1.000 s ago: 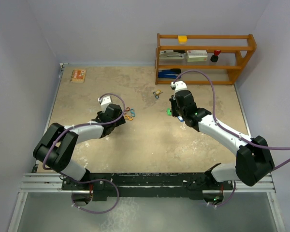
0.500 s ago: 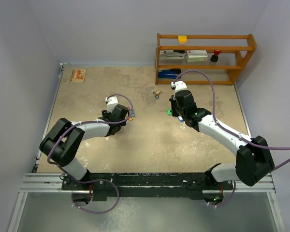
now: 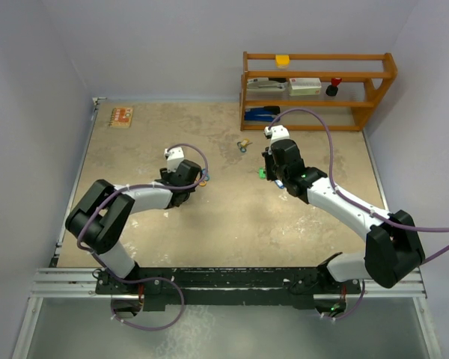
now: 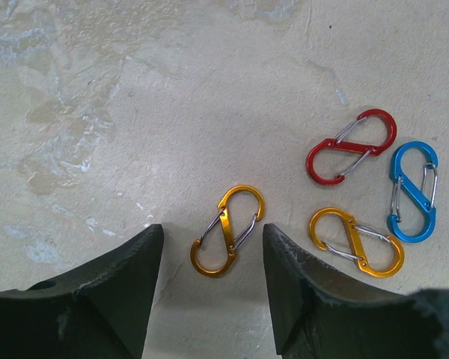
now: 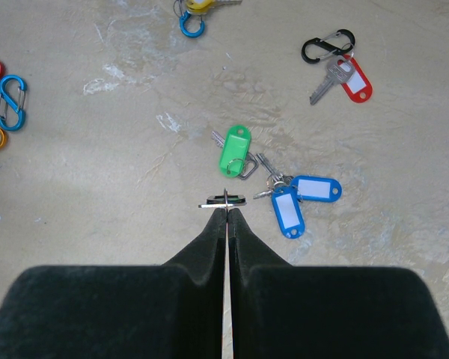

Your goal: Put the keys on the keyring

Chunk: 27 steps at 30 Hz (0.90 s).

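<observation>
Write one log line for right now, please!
left gripper: open, straddling orange S-shaped metal clip | right gripper: shut on thin silver metal ring

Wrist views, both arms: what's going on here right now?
The right gripper is shut, pinching what looks like a thin metal keyring edge-on at its tips. The green-tagged key and the blue-tagged keys lie loose on the table just beyond it, none visibly threaded on. The left gripper stands open astride an orange S-clip, holding nothing; a red clip, a blue clip and a second orange clip lie to its right.
</observation>
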Motion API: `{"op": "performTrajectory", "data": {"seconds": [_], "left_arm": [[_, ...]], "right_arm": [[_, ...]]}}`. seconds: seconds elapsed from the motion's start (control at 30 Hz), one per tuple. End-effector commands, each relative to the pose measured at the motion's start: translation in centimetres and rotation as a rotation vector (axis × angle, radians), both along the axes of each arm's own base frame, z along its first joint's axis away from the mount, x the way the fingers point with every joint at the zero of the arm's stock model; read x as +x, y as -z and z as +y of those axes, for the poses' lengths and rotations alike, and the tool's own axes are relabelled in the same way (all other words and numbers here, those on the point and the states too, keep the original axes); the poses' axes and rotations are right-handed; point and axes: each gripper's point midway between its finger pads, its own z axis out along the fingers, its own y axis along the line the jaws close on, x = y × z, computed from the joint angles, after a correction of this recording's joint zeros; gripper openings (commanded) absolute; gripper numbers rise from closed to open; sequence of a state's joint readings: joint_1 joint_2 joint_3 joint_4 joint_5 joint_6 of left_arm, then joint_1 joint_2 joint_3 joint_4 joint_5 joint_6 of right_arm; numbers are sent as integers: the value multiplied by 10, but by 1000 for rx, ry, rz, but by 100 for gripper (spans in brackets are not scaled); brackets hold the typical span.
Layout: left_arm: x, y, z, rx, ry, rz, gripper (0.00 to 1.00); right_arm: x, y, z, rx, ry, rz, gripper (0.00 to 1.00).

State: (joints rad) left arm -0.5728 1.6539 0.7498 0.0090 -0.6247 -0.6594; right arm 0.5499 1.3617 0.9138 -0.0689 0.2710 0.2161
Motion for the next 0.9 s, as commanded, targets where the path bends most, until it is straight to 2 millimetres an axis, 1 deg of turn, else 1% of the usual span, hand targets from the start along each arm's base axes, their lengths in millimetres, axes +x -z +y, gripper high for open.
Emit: {"op": "performTrajectory", "data": {"seconds": [0.0, 0.13, 0.27, 0.37, 0.53, 0.6, 0.63, 0.73, 0.77, 0.87], "left_arm": [[1, 6, -1, 35, 23, 27, 53], [1, 9, -2, 36, 31, 33, 49], [1, 10, -3, 34, 34, 32, 43], [1, 10, -3, 32, 38, 33, 35], [0, 10, -4, 27, 41, 35, 33], [-1, 11, -4, 28, 42, 39, 28], [-1, 11, -3, 29, 43, 40, 23], [-2, 12, -4, 23, 44, 43, 3], [-2, 12, -4, 20, 44, 44, 0], [-2, 10, -5, 17, 47, 39, 0]], "right_arm": [[3, -10, 3, 6, -7, -40, 0], [3, -10, 3, 6, -7, -40, 0], [3, -10, 3, 7, -7, -40, 0], [3, -10, 2, 6, -5, -40, 0], [3, -10, 2, 7, -5, -42, 0], [3, -10, 2, 6, -5, -42, 0], [3, -10, 2, 6, -5, -42, 0], [3, -11, 2, 7, -5, -43, 0], [3, -11, 2, 6, -5, -43, 0], [3, -11, 3, 8, -6, -43, 0]]}}
